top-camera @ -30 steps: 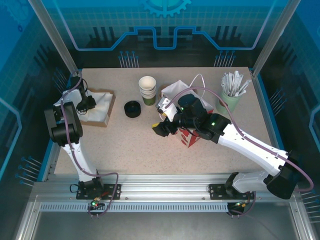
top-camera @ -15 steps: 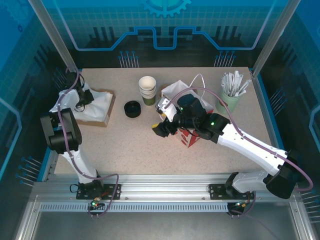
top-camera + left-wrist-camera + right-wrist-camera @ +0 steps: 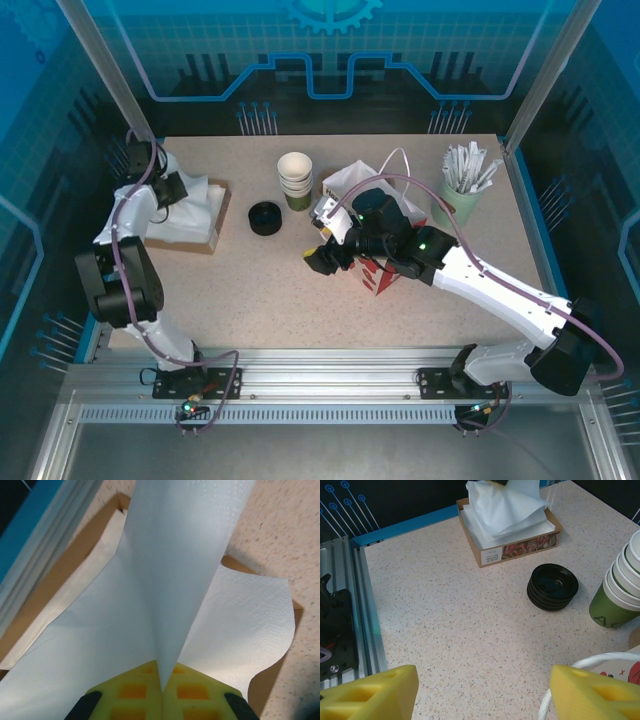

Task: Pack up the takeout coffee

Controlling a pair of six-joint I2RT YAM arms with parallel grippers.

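Note:
The takeout coffee is hidden. My left gripper (image 3: 162, 680) is shut on a white napkin (image 3: 180, 555), pinched between its yellow fingertips and pulled up in a cone from the brown napkin box (image 3: 260, 690). From the top, the left gripper (image 3: 167, 192) hangs over that box (image 3: 208, 236) at the far left. My right gripper (image 3: 485, 685) stands open over bare table, nothing between its fingers. In the top view the right gripper (image 3: 320, 256) sits mid-table, just left of a white paper bag (image 3: 378, 278) with red print.
A stack of lidless green cups (image 3: 295, 180) and a pile of black lids (image 3: 265, 217) stand at the back centre. A pale green cup of sachets (image 3: 458, 205) is at the back right. The bag's white handle (image 3: 585, 662) curves by my right finger.
The left gripper has closed on the napkin and drawn it up and toward the back-left corner. The right arm has barely moved.

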